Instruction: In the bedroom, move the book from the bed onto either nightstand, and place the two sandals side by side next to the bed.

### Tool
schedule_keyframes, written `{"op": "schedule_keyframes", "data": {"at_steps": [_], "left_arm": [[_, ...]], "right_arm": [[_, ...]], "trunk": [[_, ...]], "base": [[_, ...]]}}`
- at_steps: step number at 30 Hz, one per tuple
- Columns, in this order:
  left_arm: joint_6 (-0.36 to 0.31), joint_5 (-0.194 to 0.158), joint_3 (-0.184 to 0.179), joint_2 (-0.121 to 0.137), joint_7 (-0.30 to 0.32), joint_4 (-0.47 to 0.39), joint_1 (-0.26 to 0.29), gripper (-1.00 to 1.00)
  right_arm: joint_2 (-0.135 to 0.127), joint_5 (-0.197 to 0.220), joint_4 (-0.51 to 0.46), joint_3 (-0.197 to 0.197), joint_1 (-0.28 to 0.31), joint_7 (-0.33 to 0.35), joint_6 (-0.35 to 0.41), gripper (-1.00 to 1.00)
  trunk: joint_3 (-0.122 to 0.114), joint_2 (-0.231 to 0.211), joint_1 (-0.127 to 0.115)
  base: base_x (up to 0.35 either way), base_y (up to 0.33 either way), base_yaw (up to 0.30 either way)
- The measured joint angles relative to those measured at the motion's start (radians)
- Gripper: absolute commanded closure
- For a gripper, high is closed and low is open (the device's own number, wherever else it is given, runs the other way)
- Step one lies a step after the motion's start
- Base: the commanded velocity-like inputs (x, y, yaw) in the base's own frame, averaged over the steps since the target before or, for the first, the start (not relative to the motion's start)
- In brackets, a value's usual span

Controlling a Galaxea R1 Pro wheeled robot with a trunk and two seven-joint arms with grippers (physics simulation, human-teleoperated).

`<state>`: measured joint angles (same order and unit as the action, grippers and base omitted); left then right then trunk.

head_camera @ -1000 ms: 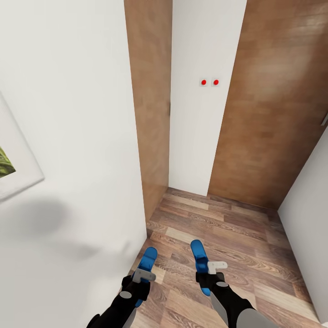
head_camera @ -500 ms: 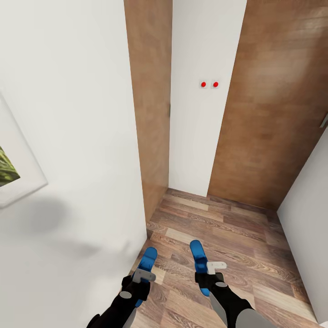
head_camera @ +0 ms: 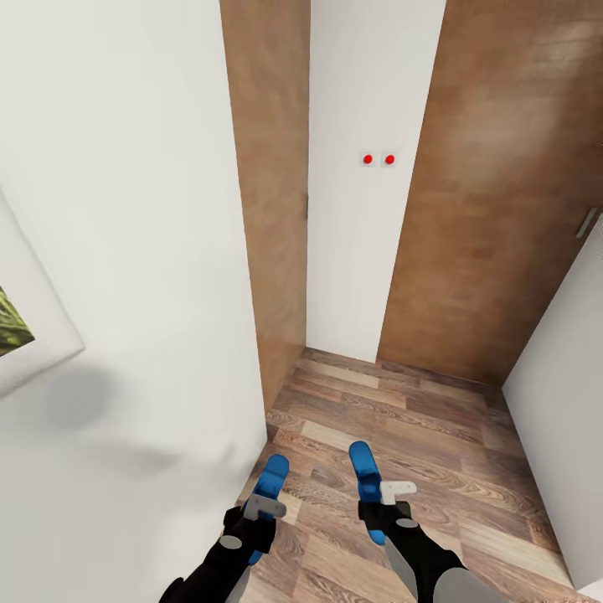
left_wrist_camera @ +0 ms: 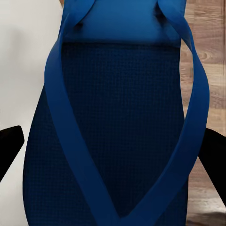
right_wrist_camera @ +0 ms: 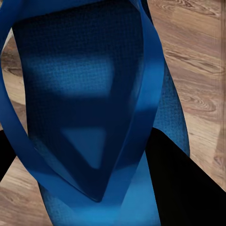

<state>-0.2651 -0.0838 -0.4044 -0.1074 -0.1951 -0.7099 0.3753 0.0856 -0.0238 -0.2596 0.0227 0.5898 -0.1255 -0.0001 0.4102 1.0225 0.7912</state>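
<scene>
Each blue sandal is off the floor in a claw: left sandal clamped in the left gripper, right sandal clamped in the right gripper, both above the wood-plank floor, the left one beside the white wall, wooden doors beyond

Bright blue sandals; wood-grain floor; white wall; brown doors.

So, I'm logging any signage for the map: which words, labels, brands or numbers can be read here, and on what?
None: no readable text in any view.
The white wall panel carries two red dots, no lettering.
The framed picture shows greenery, no caption.
The sandals in the left gripper and right gripper show no brand.
</scene>
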Motion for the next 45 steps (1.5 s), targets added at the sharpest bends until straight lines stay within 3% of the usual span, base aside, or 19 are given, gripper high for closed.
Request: {"op": "schedule_keyframes", "data": {"at_steps": [9, 22, 45], "left_arm": [[0.0, -0.001, -0.001, 0.0, 0.008, -0.001, 0.0, 1.0], [-0.001, -0.003, -0.028, 0.005, 0.013, -0.01, 0.0, 1.0], [-0.001, -0.002, -0.034, 0.002, 0.014, -0.001, 0.0, 1.0]], "right_arm": [[0.0, 0.0, 0.007, 0.0, 0.0, 0.0, 0.0, 1.0], [0.0, 0.0, 0.007, 0.0, 0.0, 0.0, 0.0, 1.0], [0.0, 0.0, 0.009, 0.0, 0.0, 0.0, 0.0, 1.0]], "trunk": [[-0.028, -0.063, -0.035], [-0.028, -0.063, -0.035], [-0.1, -0.224, -0.123]], "base": [[0.0, 0.0, -0.269], [0.0, 0.0, -0.284], [0.0, 0.0, -0.286]]}}
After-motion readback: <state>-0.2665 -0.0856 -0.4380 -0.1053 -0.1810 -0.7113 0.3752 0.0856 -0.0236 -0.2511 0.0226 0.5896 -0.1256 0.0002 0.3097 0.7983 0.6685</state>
